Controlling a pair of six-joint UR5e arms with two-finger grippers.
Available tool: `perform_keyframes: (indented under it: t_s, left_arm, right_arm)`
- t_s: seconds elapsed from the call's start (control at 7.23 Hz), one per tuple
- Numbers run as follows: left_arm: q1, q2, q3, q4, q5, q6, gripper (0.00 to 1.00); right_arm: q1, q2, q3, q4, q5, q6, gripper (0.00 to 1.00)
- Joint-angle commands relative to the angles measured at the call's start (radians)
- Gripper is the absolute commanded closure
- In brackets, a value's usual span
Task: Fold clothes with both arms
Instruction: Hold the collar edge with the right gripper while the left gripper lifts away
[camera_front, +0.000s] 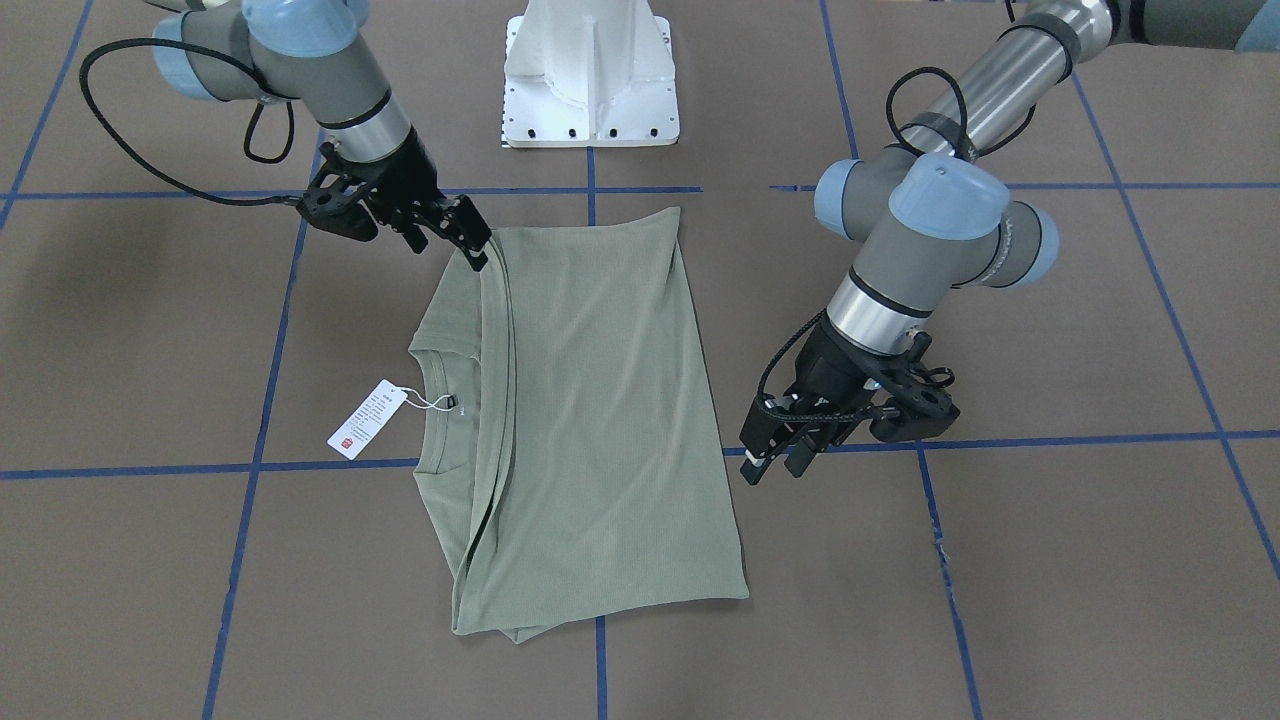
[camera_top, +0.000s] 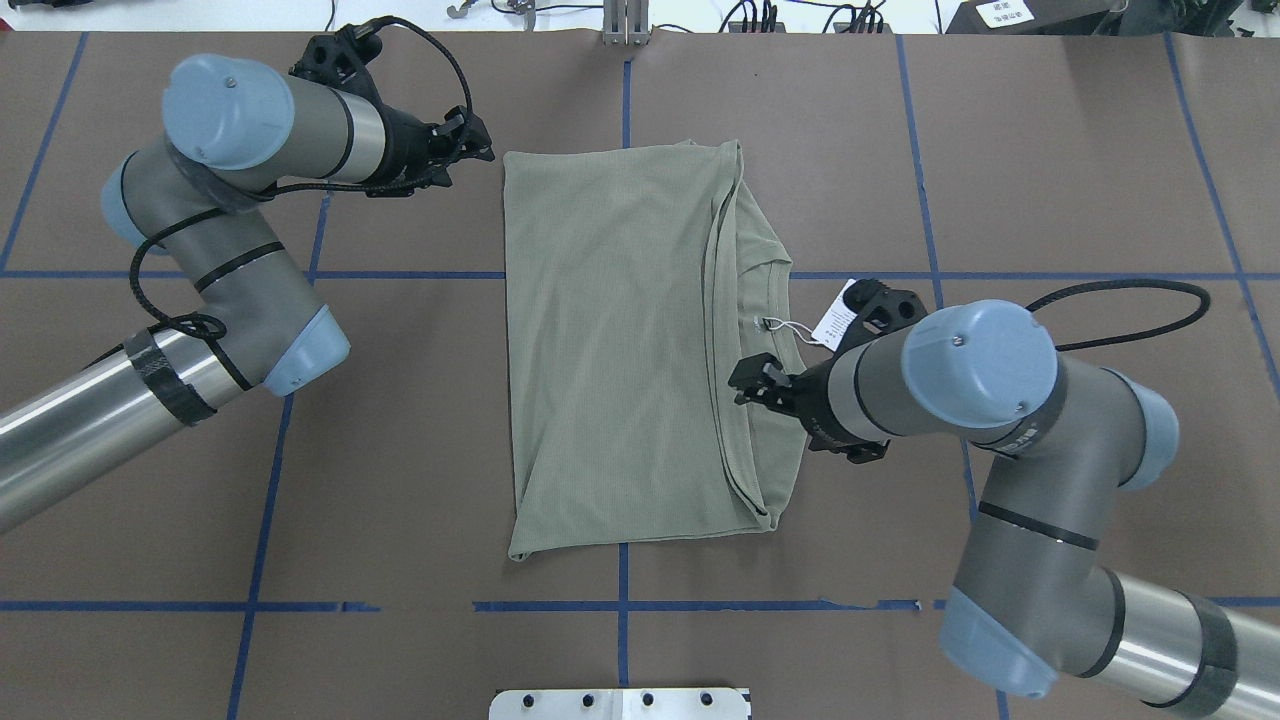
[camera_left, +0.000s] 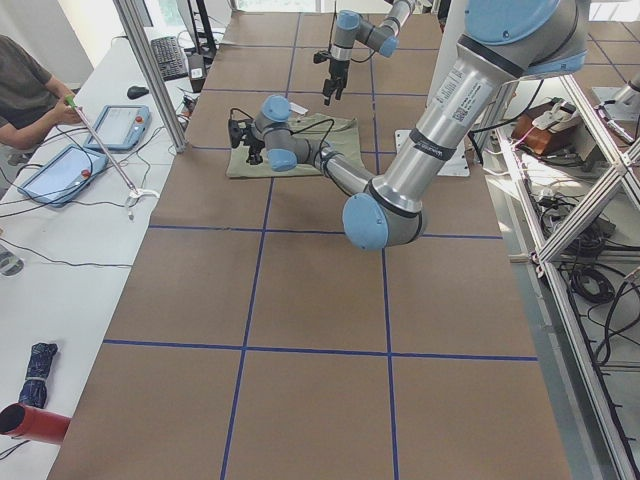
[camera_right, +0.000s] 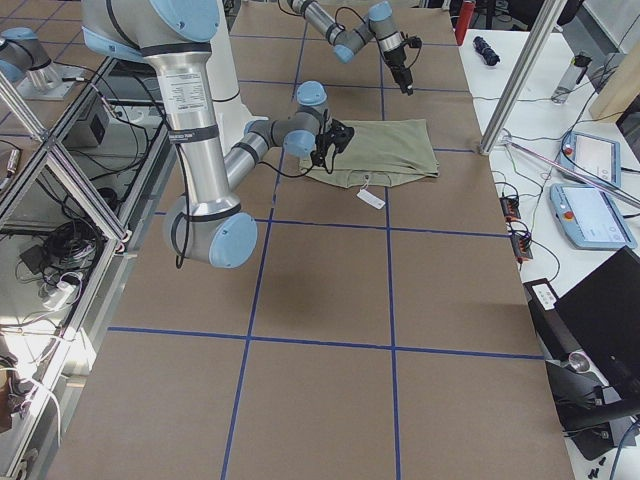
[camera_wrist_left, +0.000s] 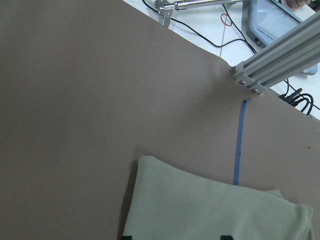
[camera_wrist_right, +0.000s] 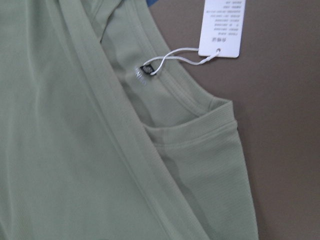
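Jaws on your grey metal left arm (camera_front: 930, 250) with light blue joint caps stand well apart and hold nothing. They hover over the brown, blue-taped tabletop (camera_front: 1050, 560) near the edge of your sage-green ribbed crew-neck shirt (camera_front: 600, 420), right of centre in the front-facing view. The jaws on your matching grey right arm (camera_front: 330, 90) are fully open; their tips sit at the cloth's upper left corner in that view. That shirt lies flat mid-tabletop, folded into a tall rectangle, collar towards the left. Its white paper hang tag (camera_front: 367, 419) with a red mark rests on the tabletop left of the collar, tied on by string.
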Motion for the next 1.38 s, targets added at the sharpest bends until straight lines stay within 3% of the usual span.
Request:
perform_keyframes:
  t_s: [0.0, 0.14, 0.41, 0.55, 0.69, 0.97, 1.11, 1.24]
  left_arm:
    - [0.004, 0.016, -0.019, 0.000, -0.002, 0.000, 0.34]
    - [0.006, 0.016, -0.019, 0.000, -0.002, 0.000, 0.34]
    - [0.008, 0.016, -0.012, 0.000, -0.001, 0.000, 0.34]
    - [0.008, 0.016, -0.012, 0.000, -0.001, 0.000, 0.34]
    - [0.008, 0.016, -0.012, 0.000, -0.001, 0.000, 0.33]
    - [0.008, 0.019, -0.011, 0.000, -0.001, 0.000, 0.33]
    - [0.008, 0.016, -0.011, 0.000, -0.001, 0.000, 0.33]
    - [0.008, 0.019, -0.011, 0.000, -0.001, 0.001, 0.34]
  right_arm:
    - [-0.058, 0.053, -0.003, -0.124, 0.013, -0.412, 0.08]
    - [-0.078, 0.053, -0.009, -0.148, 0.003, -0.730, 0.13]
    - [-0.089, 0.109, -0.018, -0.333, -0.001, -0.993, 0.22]
    - [-0.093, 0.158, -0.023, -0.416, -0.001, -1.075, 0.30]
    - [-0.110, 0.157, -0.041, -0.422, -0.005, -1.085, 0.38]
    - [-0.129, 0.158, -0.071, -0.422, -0.036, -1.088, 0.40]
    - [-0.129, 0.160, -0.071, -0.422, -0.037, -1.088, 0.61]
    - [-0.129, 0.158, -0.071, -0.422, -0.037, -1.089, 1.00]
